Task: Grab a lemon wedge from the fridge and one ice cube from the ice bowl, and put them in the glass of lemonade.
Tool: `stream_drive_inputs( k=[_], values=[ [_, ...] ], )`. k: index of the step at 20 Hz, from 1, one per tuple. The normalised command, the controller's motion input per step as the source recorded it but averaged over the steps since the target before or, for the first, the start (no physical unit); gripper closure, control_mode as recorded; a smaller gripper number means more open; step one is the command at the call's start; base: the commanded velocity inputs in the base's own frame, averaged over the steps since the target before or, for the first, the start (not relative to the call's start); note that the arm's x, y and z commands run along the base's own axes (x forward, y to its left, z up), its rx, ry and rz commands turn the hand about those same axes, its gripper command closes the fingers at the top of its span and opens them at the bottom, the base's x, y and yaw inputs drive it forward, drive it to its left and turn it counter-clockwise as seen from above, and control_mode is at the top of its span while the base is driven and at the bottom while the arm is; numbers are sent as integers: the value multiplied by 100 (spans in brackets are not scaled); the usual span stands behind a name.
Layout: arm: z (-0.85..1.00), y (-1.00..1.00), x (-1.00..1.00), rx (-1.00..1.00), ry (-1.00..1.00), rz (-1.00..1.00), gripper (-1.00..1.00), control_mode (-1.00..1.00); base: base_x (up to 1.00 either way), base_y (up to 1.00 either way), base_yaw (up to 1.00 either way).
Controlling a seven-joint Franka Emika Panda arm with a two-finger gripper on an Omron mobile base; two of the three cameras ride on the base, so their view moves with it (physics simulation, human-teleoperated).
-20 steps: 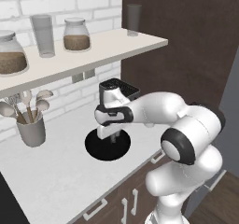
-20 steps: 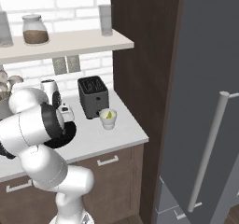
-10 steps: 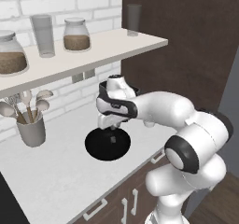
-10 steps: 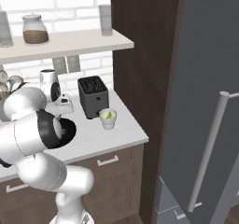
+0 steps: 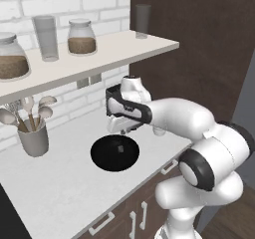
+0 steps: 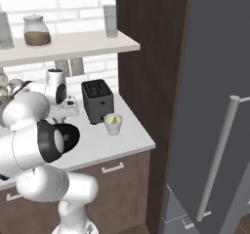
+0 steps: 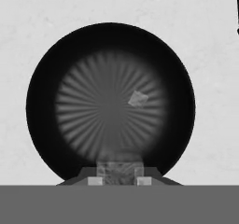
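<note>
tool clenched on ice cube | above ice bowl | second cube at 2 o'clock

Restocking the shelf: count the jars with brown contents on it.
2: one jar mid-shelf between the two tall tumblers, another jar at the shelf's left end, cut off by the picture's edge. More may sit beyond it.

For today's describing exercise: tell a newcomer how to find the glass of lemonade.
Start at the white counter beside the tall dark cabinet. In front of the black toaster stands the glass of lemonade, a small whitish cup of pale yellow-green liquid, unlike the grey tumblers on the shelf.
</note>
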Motion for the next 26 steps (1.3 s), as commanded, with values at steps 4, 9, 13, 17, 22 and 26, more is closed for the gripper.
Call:
stream_drive_inputs(
  k=[4, 9, 13, 17, 22, 26],
  values=[
    [17, -40, -7, 6, 8, 0, 100, -100, 0, 0, 0],
    [47, -62, -16, -2, -2, -5, 100, -100, 0, 0, 0],
    [44, -62, 1, -8, 0, -20, 100, -100, 0, 0, 0],
    [32, -48, 29, -8, 0, -27, 100, -100, 0, 0, 0],
    [0, -53, 35, -1, 0, -25, 100, -100, 0, 0, 0],
    [-10, -63, 39, 2, 0, -22, 100, -100, 0, 0, 0]
  ],
)
